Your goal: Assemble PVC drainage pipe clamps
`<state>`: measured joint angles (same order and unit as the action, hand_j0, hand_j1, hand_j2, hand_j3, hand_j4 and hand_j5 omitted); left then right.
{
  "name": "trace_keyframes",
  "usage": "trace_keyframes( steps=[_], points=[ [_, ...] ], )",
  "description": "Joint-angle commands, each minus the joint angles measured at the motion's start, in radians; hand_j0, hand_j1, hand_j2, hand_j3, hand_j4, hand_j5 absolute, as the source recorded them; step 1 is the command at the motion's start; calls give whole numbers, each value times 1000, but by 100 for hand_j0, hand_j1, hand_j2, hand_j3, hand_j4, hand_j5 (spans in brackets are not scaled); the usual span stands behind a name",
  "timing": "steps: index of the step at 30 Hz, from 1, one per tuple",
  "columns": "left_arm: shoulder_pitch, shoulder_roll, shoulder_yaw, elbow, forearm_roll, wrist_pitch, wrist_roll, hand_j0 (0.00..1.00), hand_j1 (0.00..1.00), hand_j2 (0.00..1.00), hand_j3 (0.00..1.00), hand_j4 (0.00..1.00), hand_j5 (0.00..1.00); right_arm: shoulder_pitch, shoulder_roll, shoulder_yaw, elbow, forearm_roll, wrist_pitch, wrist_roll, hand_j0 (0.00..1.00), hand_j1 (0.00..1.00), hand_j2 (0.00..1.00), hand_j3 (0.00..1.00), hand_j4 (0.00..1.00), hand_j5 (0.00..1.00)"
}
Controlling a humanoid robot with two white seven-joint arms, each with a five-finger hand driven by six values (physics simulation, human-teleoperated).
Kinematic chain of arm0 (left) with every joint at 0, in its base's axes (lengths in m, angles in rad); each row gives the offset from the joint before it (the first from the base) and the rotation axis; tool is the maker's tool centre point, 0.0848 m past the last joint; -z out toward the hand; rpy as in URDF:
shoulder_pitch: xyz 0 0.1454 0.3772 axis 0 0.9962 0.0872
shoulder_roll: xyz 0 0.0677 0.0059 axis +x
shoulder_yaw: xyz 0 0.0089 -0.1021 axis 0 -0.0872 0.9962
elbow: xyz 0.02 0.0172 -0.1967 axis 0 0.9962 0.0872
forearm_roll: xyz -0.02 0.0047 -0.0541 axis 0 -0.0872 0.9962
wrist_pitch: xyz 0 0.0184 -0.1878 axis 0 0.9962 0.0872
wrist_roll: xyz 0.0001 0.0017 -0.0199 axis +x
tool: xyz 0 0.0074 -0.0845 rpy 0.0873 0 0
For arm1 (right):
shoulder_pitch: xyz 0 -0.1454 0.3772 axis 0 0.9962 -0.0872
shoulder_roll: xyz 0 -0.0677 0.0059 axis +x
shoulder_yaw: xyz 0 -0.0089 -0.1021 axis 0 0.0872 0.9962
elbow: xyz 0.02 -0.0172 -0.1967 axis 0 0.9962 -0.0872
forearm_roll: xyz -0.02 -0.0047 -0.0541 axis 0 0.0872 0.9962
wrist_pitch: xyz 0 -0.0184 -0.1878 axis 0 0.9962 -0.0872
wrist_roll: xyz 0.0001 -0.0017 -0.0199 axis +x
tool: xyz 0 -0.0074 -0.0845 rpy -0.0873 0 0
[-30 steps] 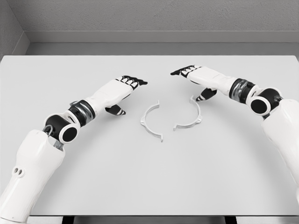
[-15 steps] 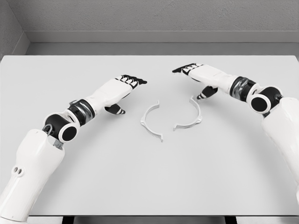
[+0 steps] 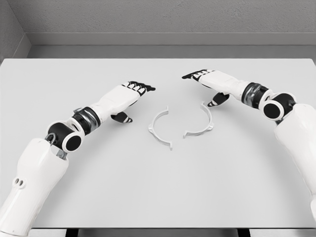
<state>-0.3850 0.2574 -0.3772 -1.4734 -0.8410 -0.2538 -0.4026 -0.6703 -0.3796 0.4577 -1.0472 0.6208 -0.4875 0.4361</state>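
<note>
Two white half-ring clamp pieces lie flat mid-table, apart, their hollow sides facing each other. The left clamp half (image 3: pixel 157 129) curves like a "(" and the right clamp half (image 3: pixel 203 123) like a ")". My left hand (image 3: pixel 129 95) hovers to the upper left of the left half, fingers stretched out, holding nothing. My right hand (image 3: pixel 207 81) hangs just above and behind the right half, fingers extended and thumb pointing down near the piece's upper tip, also holding nothing.
The pale grey table (image 3: pixel 158 187) ends at a front edge near the bottom of the view. A grey wall (image 3: pixel 158 19) runs behind its far edge.
My right hand has barely moved. The left hand has barely moved. Both clamp halves lie where they were.
</note>
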Motion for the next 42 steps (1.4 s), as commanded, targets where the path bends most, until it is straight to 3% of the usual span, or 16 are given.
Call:
trace_keyframes(
  steps=[1,26,42],
  points=[
    [0,0,0,-2,3,1,1,100,100,100,100,100,100,0,2,-1,0,-6,3,0,100,100,100,100,100,100],
    [38,-9,-17,-45,13,-10,1,100,100,100,100,100,100,-2,31,15,-17,-6,-2,-4,100,100,100,100,100,100],
    [40,-10,-17,-47,13,-10,1,100,100,100,100,100,100,2,31,36,-66,-9,-2,-4,100,100,100,100,100,100]
  ],
)
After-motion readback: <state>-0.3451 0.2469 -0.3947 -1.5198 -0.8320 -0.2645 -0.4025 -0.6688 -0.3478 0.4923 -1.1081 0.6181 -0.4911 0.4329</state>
